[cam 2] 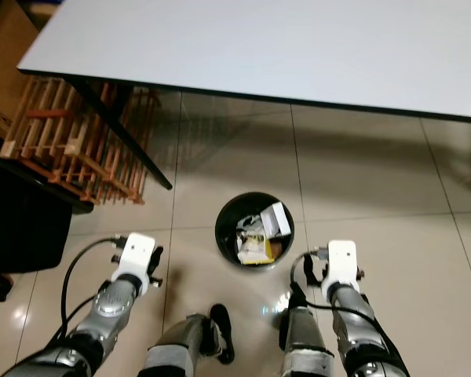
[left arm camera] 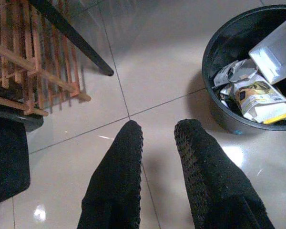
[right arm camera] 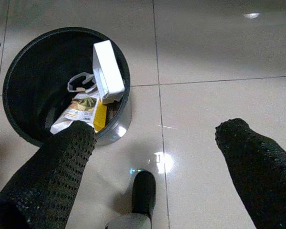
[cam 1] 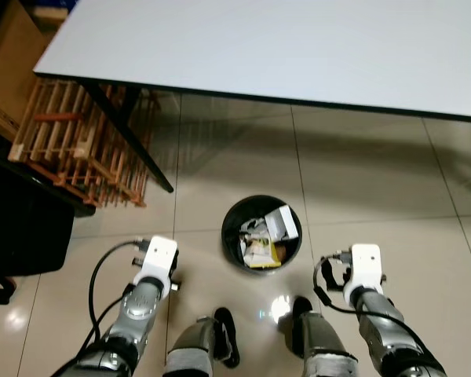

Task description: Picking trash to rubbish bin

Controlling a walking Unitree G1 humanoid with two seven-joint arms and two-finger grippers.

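A round black rubbish bin (cam 1: 229, 221) stands on the tiled floor just in front of me, between my two arms. Inside it lie a white box (right arm camera: 108, 71), a yellow and white packet (right arm camera: 81, 112) and a crumpled wrapper (left arm camera: 233, 71). My left gripper (left arm camera: 158, 133) hangs over bare tiles to the left of the bin, open with nothing between its fingers. To the bin's right, my right gripper (right arm camera: 157, 131) is wide open and holds nothing; one finger (right arm camera: 66, 157) overlaps the bin's rim in the right wrist view.
A white table top (cam 1: 298, 47) spans the scene beyond the bin, with a black slanted leg (cam 1: 129, 133). A wooden slatted rack (cam 1: 78, 141) and a black object (cam 1: 23, 228) stand at the left. My feet (cam 1: 224, 334) are near the bin.
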